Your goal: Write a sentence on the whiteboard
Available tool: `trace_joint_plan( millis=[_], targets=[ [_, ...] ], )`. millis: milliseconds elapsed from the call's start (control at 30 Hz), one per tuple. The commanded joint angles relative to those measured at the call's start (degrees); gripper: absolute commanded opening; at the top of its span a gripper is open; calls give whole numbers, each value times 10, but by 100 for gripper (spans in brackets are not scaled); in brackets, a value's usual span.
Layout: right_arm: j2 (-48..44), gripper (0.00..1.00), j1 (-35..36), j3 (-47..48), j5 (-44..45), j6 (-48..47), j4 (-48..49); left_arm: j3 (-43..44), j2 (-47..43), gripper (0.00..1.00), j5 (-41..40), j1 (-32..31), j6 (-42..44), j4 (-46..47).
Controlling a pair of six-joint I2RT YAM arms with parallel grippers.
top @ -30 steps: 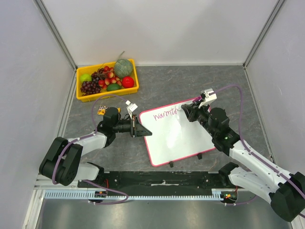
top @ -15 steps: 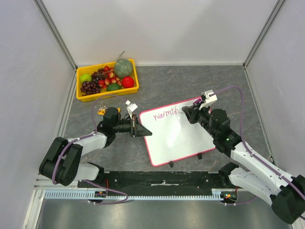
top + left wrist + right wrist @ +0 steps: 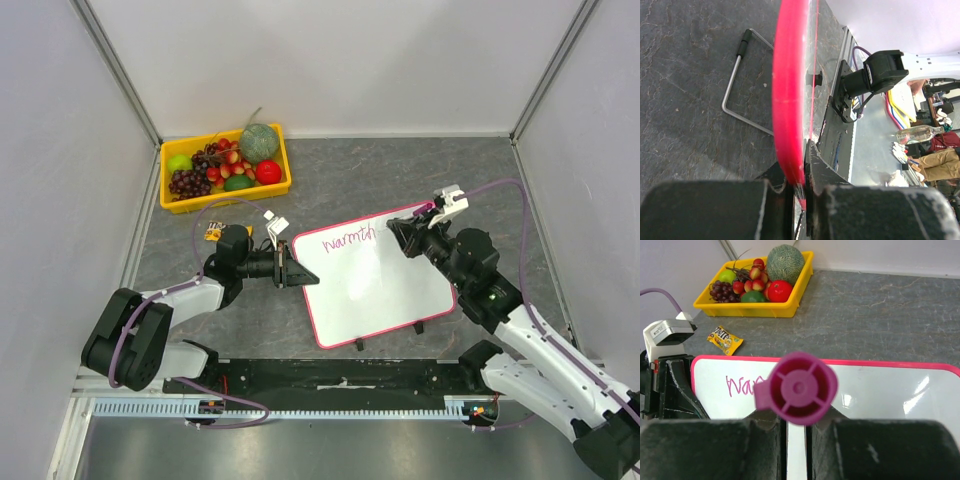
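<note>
The whiteboard lies tilted on the table, white with a pink-red rim. My left gripper is shut on the rim at the board's left edge, which the left wrist view shows pinched between the fingers. My right gripper hovers over the board's upper right part, shut on a magenta marker whose capped end faces the right wrist camera. The sentence is thin magenta handwriting near the top edge and reads "warmth". The marker hides its right end in the right wrist view.
A yellow tray of fruit stands at the back left. A small yellow candy packet lies between it and my left arm. A bent wire foot shows under the board. Grey walls close in on three sides.
My right gripper has carried the marker to the right along the board's top, uncovering the end of the written word. The left gripper and the board have stayed put.
</note>
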Motion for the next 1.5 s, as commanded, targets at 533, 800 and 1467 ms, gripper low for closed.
trace_joint_plan(
  millis=[533,800,1467],
  targets=[
    [31,0,-8,20,-4,0,9,-17,6,2,-34,-9,119,-22],
    [48,0,-32,24,10,-4,21,-17,4,2,-35,-10,120,-22],
    [59,0,-44,3,46,-3,57,-17,5,2,-37,-11,119,-22]
  ],
)
